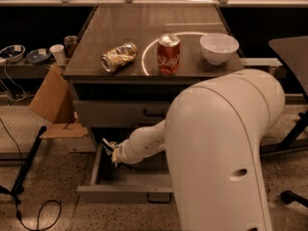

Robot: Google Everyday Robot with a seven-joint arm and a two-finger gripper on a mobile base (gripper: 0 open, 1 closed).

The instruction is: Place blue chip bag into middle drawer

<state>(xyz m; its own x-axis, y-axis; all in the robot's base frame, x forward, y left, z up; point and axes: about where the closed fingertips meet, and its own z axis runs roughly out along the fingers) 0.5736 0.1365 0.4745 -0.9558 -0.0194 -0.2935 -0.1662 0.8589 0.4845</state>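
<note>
Premises: a laboratory or workshop-type room. Evidence: a speckled hard floor [57,177] with a loose cable [19,214] at near left, and an opened cardboard box [50,100] leaning beside the grey metal desk [96,57]. A cluttered low shelf [33,70] stands far left. The robot's hand [109,148] is over the left side of the open middle drawer [125,194].

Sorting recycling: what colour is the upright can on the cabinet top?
The can is red in the camera view; the gripper is at the open middle drawer.

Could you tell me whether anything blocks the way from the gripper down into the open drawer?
Nothing visible does. The gripper hangs over the left end of the pulled-out middle drawer, with nothing seen beneath it. The blue chip bag itself cannot be made out.
</note>
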